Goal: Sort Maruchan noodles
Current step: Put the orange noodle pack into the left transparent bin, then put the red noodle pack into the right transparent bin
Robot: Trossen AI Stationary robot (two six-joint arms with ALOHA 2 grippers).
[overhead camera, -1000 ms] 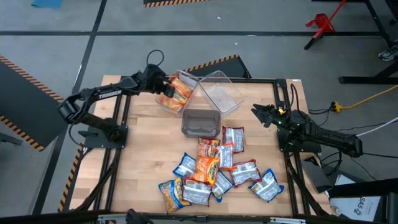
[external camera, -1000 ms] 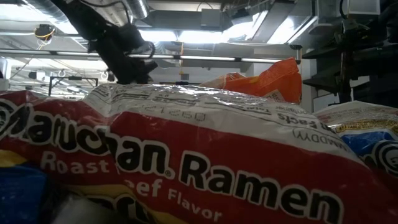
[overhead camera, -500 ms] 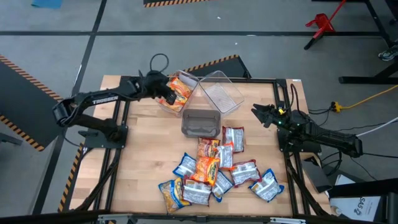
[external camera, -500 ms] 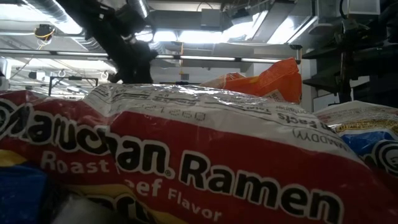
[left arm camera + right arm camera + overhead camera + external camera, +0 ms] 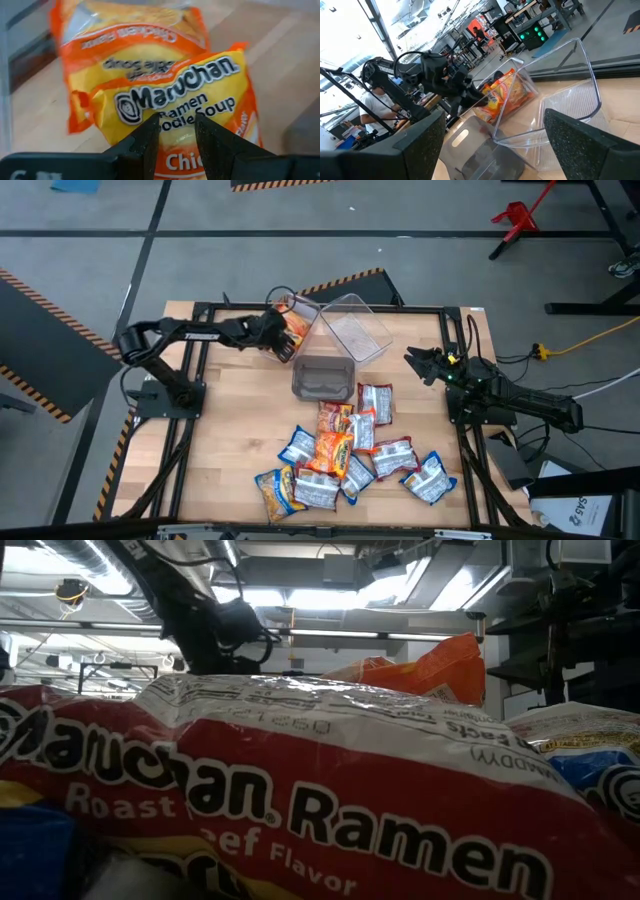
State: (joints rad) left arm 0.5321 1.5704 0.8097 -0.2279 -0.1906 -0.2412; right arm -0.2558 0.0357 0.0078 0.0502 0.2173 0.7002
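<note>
Your left gripper point(image 5: 283, 340) sits at the bin point(image 5: 300, 306), fingers slightly parted over orange Maruchan noodles point(image 5: 172, 102), seemingly not pinching. Your right gripper point(image 5: 418, 363) waits spread wide; other packets point(image 5: 345, 450) pile on the table point(image 5: 235, 415).

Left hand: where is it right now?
High view: the left hand is at the table's far left, at the clear bin holding orange chicken packets, beside the empty bin.

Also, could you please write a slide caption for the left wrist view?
Left end effector poised over an orange Maruchan chicken ramen packet, a second orange packet behind it.
</note>
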